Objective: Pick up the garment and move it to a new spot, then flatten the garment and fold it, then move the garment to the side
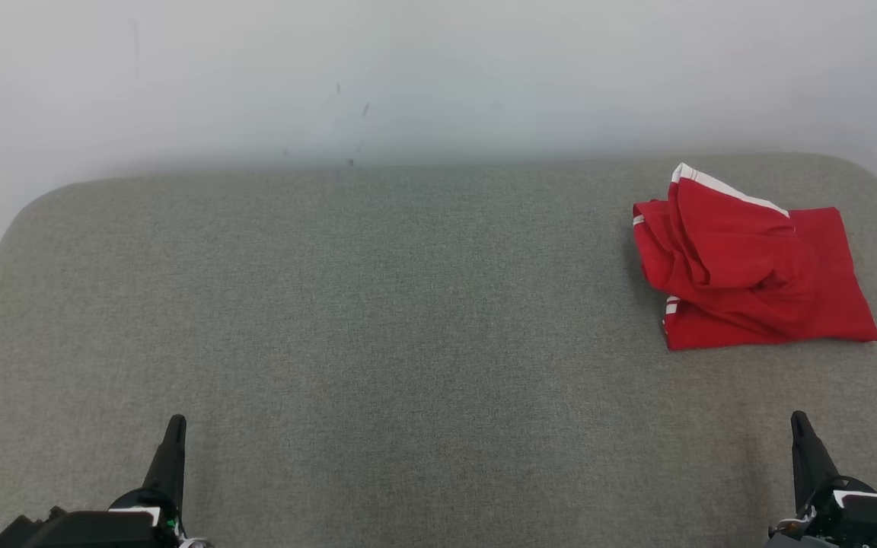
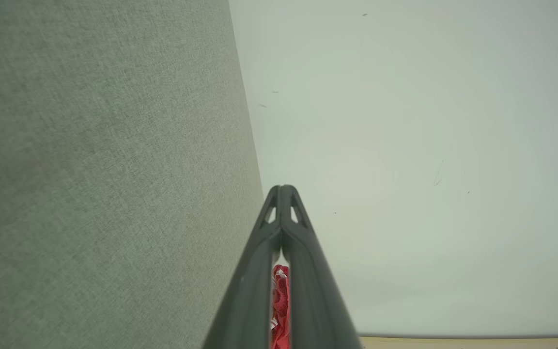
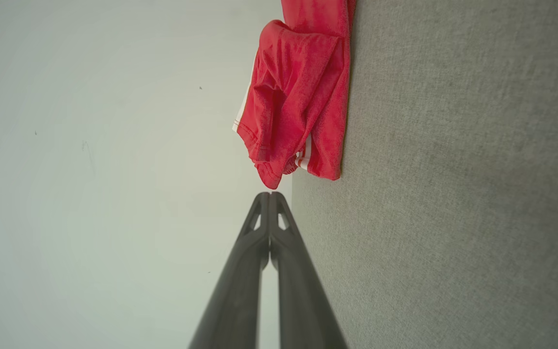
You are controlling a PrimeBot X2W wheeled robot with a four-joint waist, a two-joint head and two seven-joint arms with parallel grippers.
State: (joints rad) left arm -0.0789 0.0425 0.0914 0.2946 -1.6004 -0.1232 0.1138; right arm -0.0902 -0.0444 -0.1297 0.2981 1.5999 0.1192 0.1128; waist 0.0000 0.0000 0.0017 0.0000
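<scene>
Red garment [image 1: 751, 266] is seen loosely folded at the tabletop's [image 1: 408, 304] far right. Left claw [image 1: 175, 423] and right claw [image 1: 799, 418] are pressed together, empty, near edge.

The red garment [image 1: 751, 259] with white stripe trim was laid at the far right of the grey fabric-covered surface [image 1: 377, 304], near its back edge. It was loosely folded into a rough rectangle, a rumpled upper layer being bunched and raised over a flatter lower one. White stripes were seen at its left edge and along the raised fold.
</scene>
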